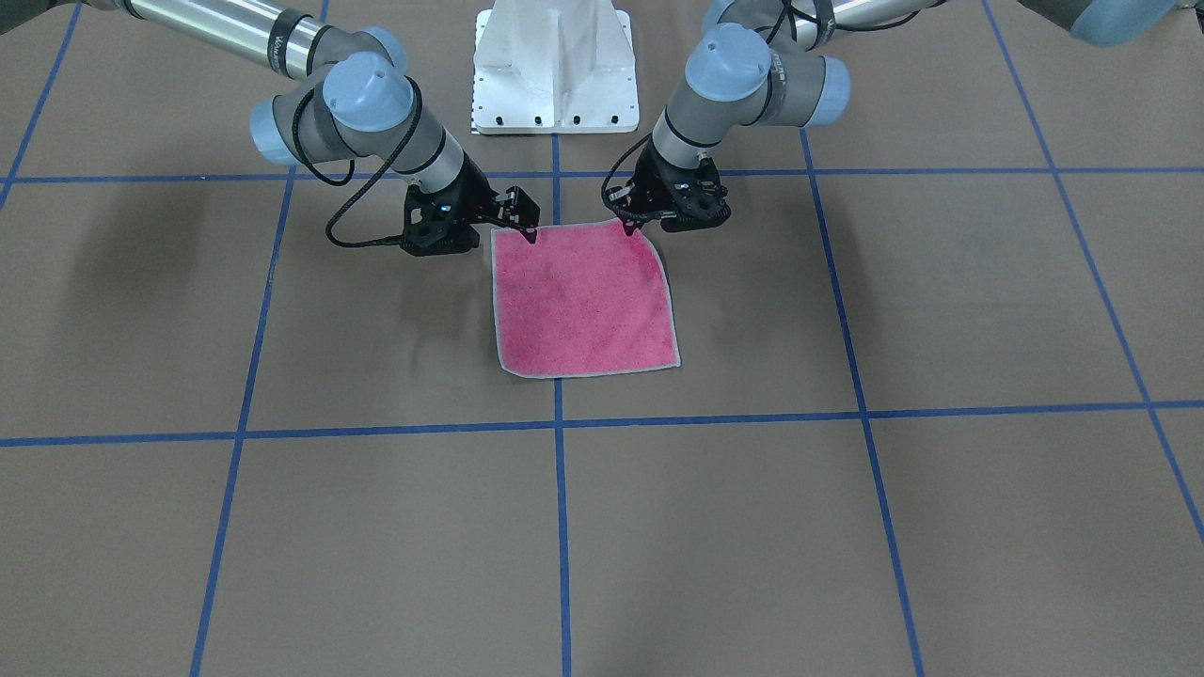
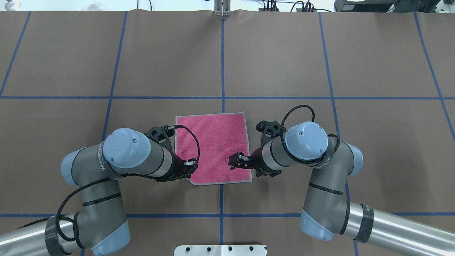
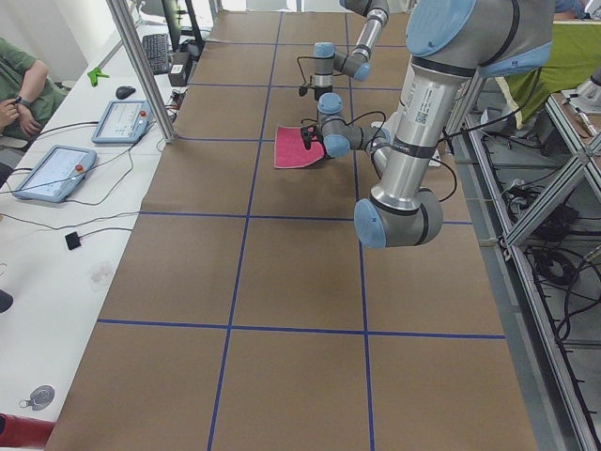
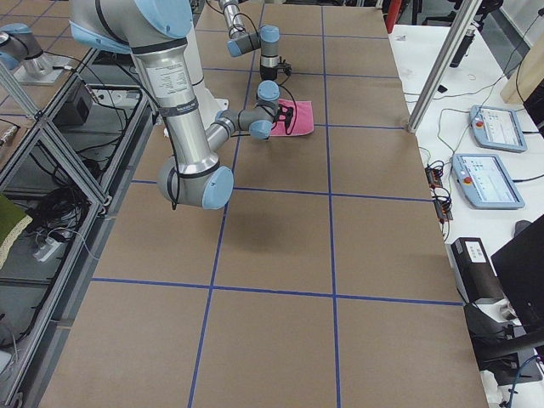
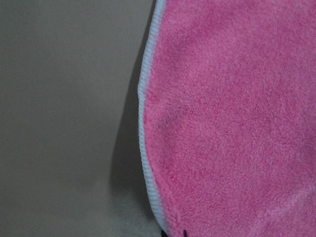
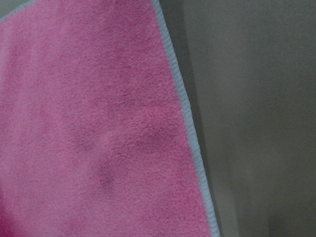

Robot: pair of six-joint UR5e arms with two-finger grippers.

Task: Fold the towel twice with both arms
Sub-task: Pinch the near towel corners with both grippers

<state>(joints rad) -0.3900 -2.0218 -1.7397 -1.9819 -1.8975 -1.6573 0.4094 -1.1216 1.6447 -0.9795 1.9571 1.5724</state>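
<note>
The towel (image 1: 583, 301) lies pink face up on the brown table, a little ahead of the robot; it also shows in the overhead view (image 2: 213, 142). My left gripper (image 1: 630, 226) is shut on the towel's near edge by one corner, which is slightly raised. My right gripper (image 1: 531, 235) is open at the same near edge close to the other corner. Overhead, the left gripper (image 2: 190, 166) and right gripper (image 2: 235, 163) face each other across the towel. The left wrist view shows the towel (image 5: 232, 123) with its edging lifted over a shadow. The right wrist view shows the towel (image 6: 89, 123) the same way.
The white pedestal base (image 1: 555, 66) stands just behind the towel, between the arms. Blue tape lines (image 2: 222, 60) grid the brown table. At the far side, beyond the table edge, are tablets (image 3: 52, 169), a metal post (image 3: 141, 66) and a seated person (image 3: 19, 85).
</note>
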